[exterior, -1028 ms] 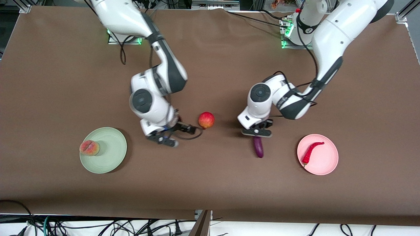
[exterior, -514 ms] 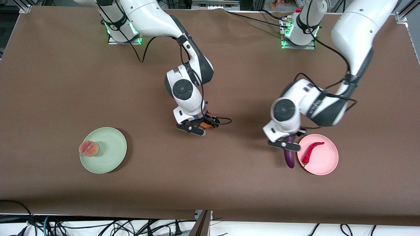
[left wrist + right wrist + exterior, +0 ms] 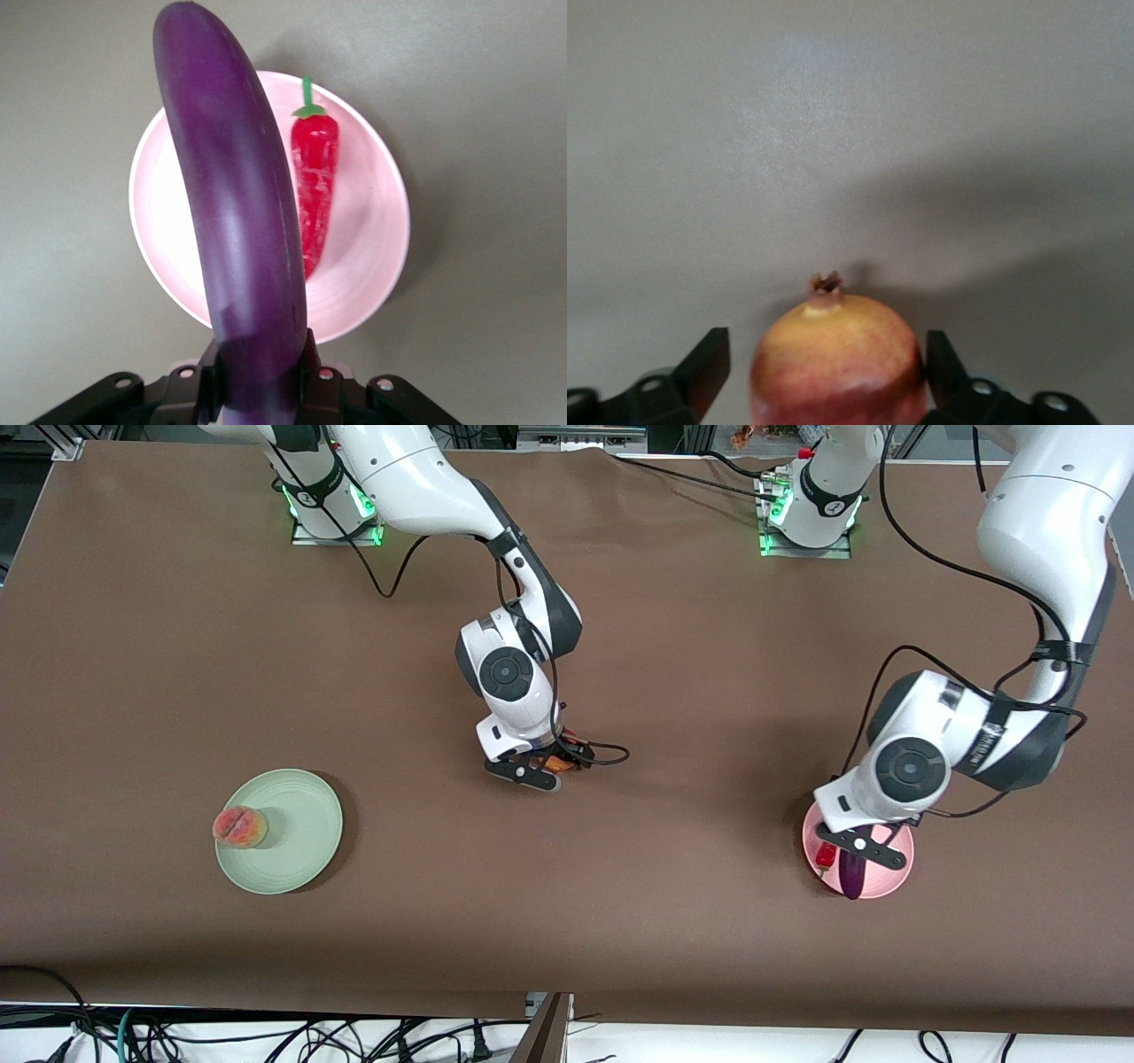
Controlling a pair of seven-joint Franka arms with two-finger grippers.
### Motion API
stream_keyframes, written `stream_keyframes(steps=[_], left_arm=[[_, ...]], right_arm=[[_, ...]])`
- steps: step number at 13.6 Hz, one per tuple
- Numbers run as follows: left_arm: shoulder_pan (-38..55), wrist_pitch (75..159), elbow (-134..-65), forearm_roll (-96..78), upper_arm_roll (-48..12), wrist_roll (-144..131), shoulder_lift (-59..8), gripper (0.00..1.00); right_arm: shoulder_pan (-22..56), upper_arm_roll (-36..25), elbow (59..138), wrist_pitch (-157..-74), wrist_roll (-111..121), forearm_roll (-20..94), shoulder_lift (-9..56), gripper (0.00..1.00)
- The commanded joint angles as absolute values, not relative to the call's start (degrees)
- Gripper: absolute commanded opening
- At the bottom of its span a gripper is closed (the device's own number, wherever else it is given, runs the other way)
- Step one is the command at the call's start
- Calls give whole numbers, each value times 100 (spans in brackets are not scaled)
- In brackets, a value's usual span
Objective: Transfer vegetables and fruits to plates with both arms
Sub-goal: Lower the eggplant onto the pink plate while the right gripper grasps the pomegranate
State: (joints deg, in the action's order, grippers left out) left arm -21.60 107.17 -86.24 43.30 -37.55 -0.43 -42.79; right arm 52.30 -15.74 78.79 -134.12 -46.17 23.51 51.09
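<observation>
The eggplant (image 3: 235, 221) hangs in the air over the pink plate (image 3: 372, 257), clamped at one end between the jaws of the left gripper (image 3: 858, 849), its long glossy body reaching across the plate. On that plate, which sits toward the left arm's end of the table (image 3: 673, 903), the red chili pepper (image 3: 314, 190) lies just beside the eggplant's line, its green stem pointing to the rim. In the front view the eggplant's dark tip (image 3: 851, 882) shows just under the gripper, over the plate's edge nearest the camera. The pomegranate-like fruit (image 3: 837, 359) rests on the table near its middle, and the right gripper (image 3: 542, 766) is down around it: one finger (image 3: 704, 367) stands a little apart from the fruit's side, the other looks to be at its skin, so the jaws bracket the fruit without a clear squeeze. Toward the right arm's end of the table the pale green plate (image 3: 301, 859) carries the peach (image 3: 240, 826) at its outer rim, well apart from both grippers.
</observation>
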Motion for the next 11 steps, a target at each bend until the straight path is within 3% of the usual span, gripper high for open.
stream_keyframes(steps=[1, 2, 6, 9, 11], left_arm=[[-2442, 11038, -8429, 4175, -3771, 894, -4456, 2], [-2530, 11161, -8429, 4166, -3718, 1062, -4508, 2], [-2654, 11408, -8429, 3358, -3569, 1440, -4754, 3], [-2654, 11400, -8437, 3357, -3551, 1503, -4843, 6], [-2663, 11382, -8455, 3340, -3560, 1616, -4825, 17]], right_arm=[[5282, -1652, 7849, -13456, -4536, 2347, 5098, 17], [5230, -1696, 7840, -13404, -4518, 2338, 5045, 8], [4695, -2275, 7796, -12098, -3205, 2382, 4510, 9], [3703, -2470, 7796, -11375, -1044, 2435, 4316, 10], [3272, -2583, 7831, -11207, -206, 2374, 4307, 10]])
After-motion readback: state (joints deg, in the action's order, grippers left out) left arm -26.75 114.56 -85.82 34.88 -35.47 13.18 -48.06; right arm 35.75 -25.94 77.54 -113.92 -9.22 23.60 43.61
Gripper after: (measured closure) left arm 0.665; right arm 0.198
